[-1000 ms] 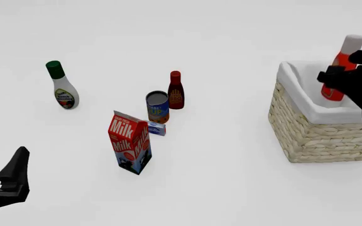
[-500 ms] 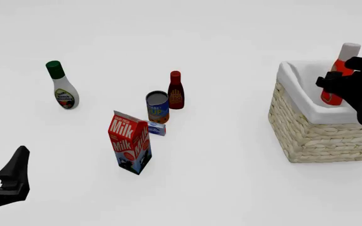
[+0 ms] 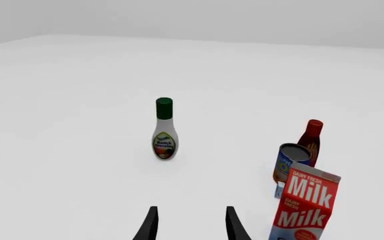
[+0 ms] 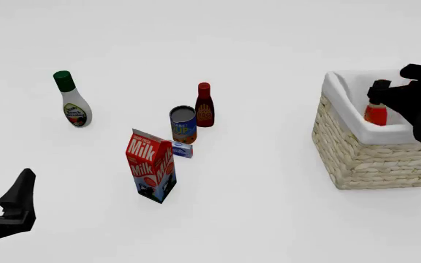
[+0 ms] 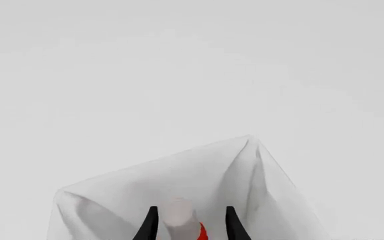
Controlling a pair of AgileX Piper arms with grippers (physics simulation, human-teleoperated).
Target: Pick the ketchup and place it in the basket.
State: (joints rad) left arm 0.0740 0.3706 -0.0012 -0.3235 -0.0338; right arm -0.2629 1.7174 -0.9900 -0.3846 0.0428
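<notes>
The right gripper (image 4: pixel 390 93) has opened its fingers and let go of the ketchup (image 4: pixel 375 114), lowered upright inside the basket (image 4: pixel 368 159) at the table's right edge, while the left gripper (image 3: pixel 189 225) hovers with fingers apart near the table's front-left corner.

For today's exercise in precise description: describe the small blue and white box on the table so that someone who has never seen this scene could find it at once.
Start at the red milk carton standing near the middle of the table. Just behind it stands a blue can with a silver top, and the small box lies at that can's foot. It is the lowest, smallest item there, flat and blue-white, unlike the tall dark maroon bottle nearby.
</notes>
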